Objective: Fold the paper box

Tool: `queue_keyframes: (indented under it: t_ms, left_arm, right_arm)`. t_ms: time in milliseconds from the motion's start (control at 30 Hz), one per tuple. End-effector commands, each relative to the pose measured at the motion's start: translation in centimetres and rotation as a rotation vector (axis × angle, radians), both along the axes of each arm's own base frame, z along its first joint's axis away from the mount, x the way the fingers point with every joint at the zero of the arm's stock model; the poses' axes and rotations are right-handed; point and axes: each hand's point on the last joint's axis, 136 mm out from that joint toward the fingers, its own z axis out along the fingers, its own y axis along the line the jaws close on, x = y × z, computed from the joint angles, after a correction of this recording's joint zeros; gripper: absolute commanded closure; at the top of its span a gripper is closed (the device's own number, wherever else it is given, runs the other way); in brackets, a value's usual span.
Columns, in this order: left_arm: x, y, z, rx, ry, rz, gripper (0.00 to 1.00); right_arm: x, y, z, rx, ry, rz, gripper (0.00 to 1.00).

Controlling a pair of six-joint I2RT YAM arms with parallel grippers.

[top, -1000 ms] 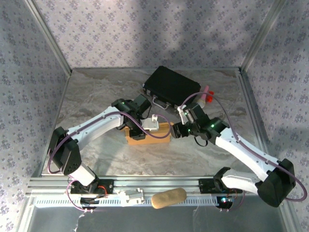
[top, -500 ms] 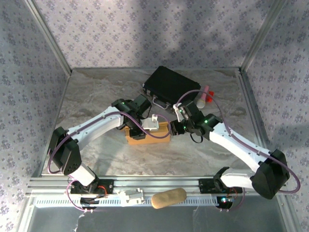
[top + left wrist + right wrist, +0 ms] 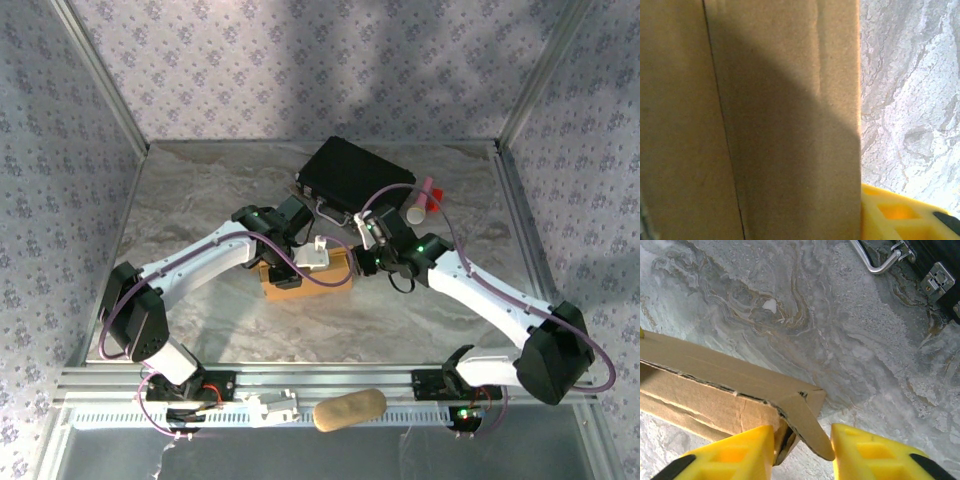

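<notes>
1. Flower-patterned walls (image 3: 300,60) enclose a marbled grey table (image 3: 200,200), and the work sits at its centre.
2. The black case (image 3: 355,172) lies at 12 o'clock from the box with its metal handle (image 3: 880,260) turned towards it. We judge it the main obstacle, as it crowds both wrists on that side.
3. The paper box (image 3: 280,288) lies flat mid-table, its long side running from 9 to 3 o'clock and 1 end flap (image 3: 807,420) hanging loose.
4. The left gripper (image 3: 310,262) sits on top of the box, probably to steady it. In its wrist view, 1 yellow finger (image 3: 900,215) shows beside the cardboard edge, so we cannot tell whether the jaws pinch.
5. The right gripper (image 3: 802,450) is at the 3 o'clock end. Its jaws are spread either side of the loose flap, with marble showing in the gap, and look placed to tuck it.
6. A tan lump (image 3: 350,409) at 6 o'clock and a pink-capped tube (image 3: 422,200) at 2 o'clock lie well apart from the work.
</notes>
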Motion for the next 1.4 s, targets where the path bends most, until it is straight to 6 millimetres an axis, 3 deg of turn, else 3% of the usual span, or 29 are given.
queue_keyframes:
  t_ms: [0, 233, 333, 433, 1367]
  left_arm:
    - [-0.4, 0.2, -0.4, 0.009, 0.012, -0.007, 0.54]
    - [-0.5, 0.3, -0.4, 0.008, 0.01, -0.009, 0.56]
    - [-0.4, 0.3, -0.3, 0.007, 0.006, -0.012, 0.56]
    - [-0.4, 0.3, -0.2, 0.007, 0.004, -0.013, 0.56]
    - [-0.3, 0.3, -0.2, 0.008, 0.001, -0.01, 0.56]
  right_arm:
    - [-0.6, -1.4, -1.6, -0.083, 0.038, -0.025, 0.67]
    - [-0.6, -1.7, 3.1, -0.038, -0.022, -0.019, 0.46]
    - [-0.4, -1.9, 4.3, -0.028, -0.03, -0.003, 0.44]
    - [-0.4, -1.9, 4.2, -0.04, -0.019, 0.026, 0.45]
    - [0.8, -0.5, 2.8, -0.075, 0.033, 0.08, 0.81]
